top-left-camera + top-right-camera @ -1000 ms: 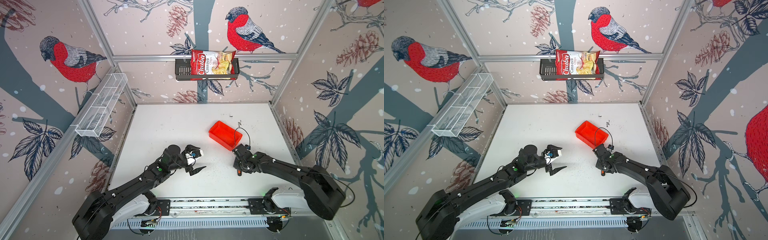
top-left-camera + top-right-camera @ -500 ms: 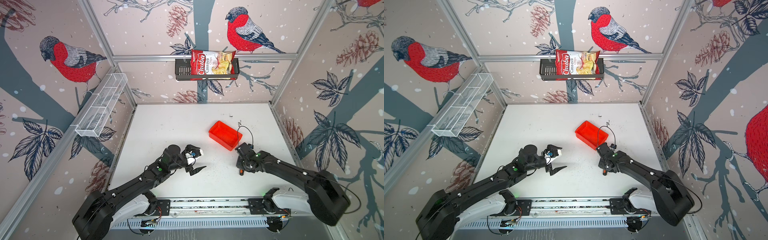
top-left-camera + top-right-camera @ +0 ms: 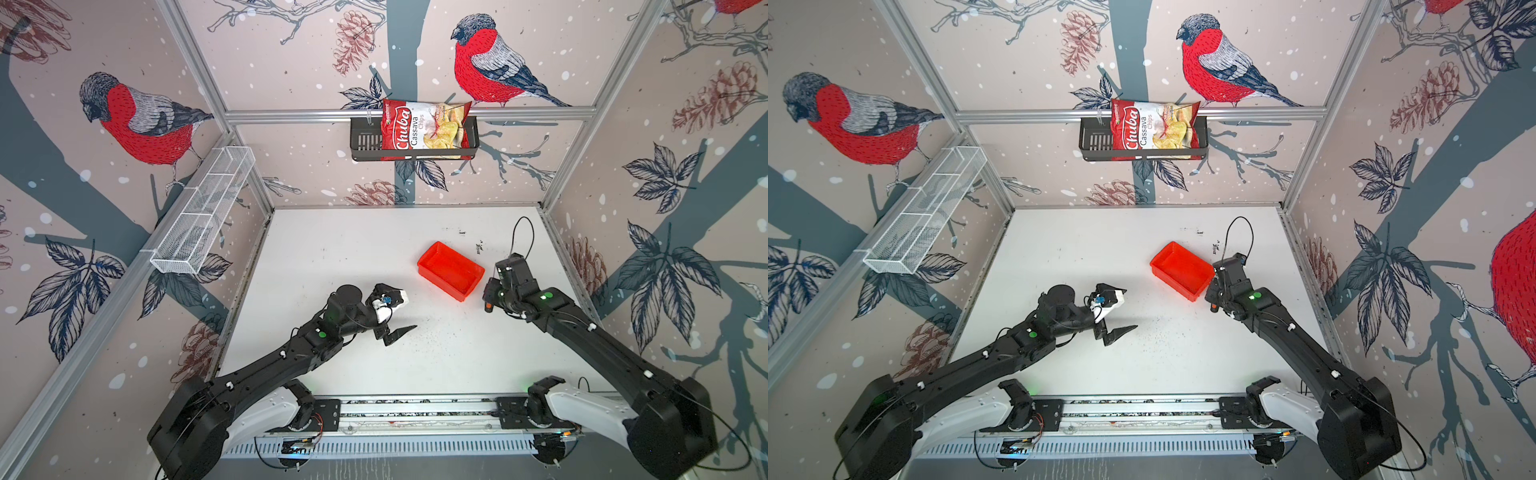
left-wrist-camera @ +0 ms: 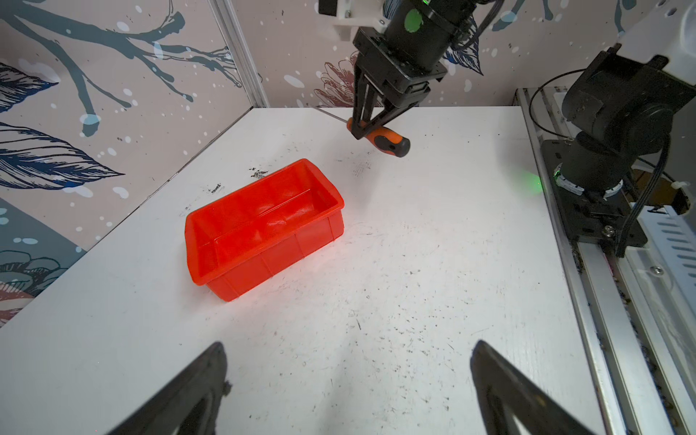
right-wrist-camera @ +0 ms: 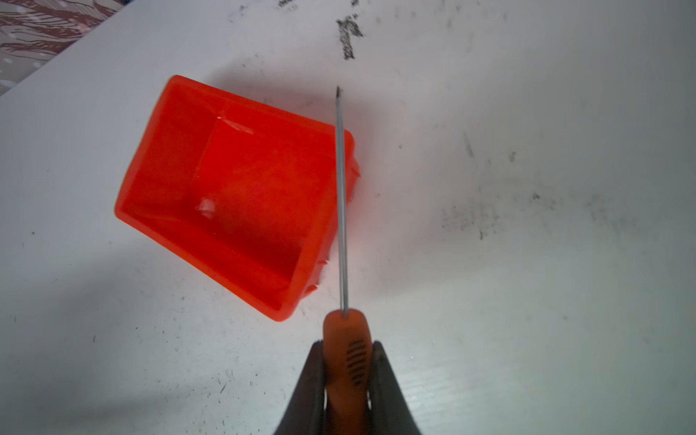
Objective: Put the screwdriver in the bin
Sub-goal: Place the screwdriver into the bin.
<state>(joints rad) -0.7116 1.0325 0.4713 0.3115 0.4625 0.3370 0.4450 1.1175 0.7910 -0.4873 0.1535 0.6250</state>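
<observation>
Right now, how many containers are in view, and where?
3. The red bin sits on the table; the black basket hangs on the back wall, holding a chips bag; the white mesh basket hangs on the left wall. None seems hidden.

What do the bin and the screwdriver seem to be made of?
The bin looks like glossy moulded plastic: bright red-orange, with thin ribbed walls and highlights inside. The screwdriver has an orange-and-black handle, probably plastic with a rubbery grooved grip, and a thin grey shaft, likely metal.

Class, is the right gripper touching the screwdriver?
Touching. The right wrist view shows the right gripper shut on the screwdriver, pressing its handle from both sides.
</observation>
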